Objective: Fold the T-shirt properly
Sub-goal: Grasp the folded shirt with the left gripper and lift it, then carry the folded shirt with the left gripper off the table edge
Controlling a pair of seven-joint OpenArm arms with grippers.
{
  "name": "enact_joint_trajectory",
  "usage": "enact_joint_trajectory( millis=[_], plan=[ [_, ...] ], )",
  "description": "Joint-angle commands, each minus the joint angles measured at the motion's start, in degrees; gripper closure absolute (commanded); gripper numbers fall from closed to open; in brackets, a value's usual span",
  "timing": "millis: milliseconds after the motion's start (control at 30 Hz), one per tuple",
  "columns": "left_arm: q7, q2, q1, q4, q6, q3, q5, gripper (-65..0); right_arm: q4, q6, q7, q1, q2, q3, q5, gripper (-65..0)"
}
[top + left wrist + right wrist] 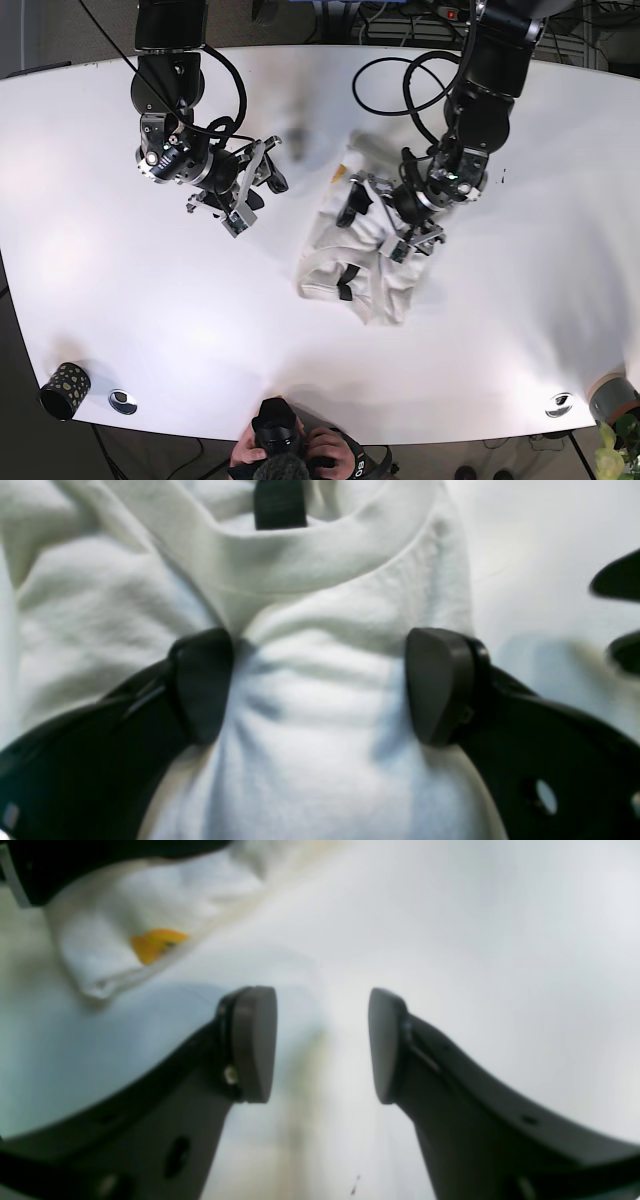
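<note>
The white T-shirt (355, 270) lies folded in the middle of the white table (500, 300). In the left wrist view its collar (320, 560) with a black label (280, 505) lies just ahead of my left gripper (320, 685). That gripper is open, its fingers (200, 685) pressed down on either side of a ridge of shirt fabric (315, 720). In the base view it sits on the shirt's upper right part (378, 225). My right gripper (322, 1045) is open and empty over bare table, left of the shirt (262, 185). A shirt edge with an orange mark (155, 944) shows in the right wrist view.
A dark dotted cup (65, 388) and a metal disc (123, 400) sit at the table's front left. Another disc (558, 404) and a cup (612, 395) sit at the front right. A person with a camera (290, 455) stands at the front edge. Cables (400, 70) lie at the back.
</note>
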Motion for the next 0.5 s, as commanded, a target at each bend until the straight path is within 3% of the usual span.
enact_joint_trajectory(
  millis=[0, 200, 467],
  plan=[
    [6.58, -5.07, 0.45, -2.29, 3.24, -2.36, 3.21, -50.7, 1.24, 0.32, 0.37, 0.99, 0.36, 0.23, 0.8, -27.6],
    [6.58, -12.9, 0.54, -6.42, -4.41, -10.63, 3.3, -50.6, 2.21, 0.32, -0.24, 1.17, 0.27, 1.99, 0.8, -27.6],
    [6.23, -22.83, 0.54, -16.09, -10.38, -20.65, 3.39, -50.6, 3.18, 0.32, -0.24, 1.08, 0.27, 2.52, 0.8, -27.6]
  ],
)
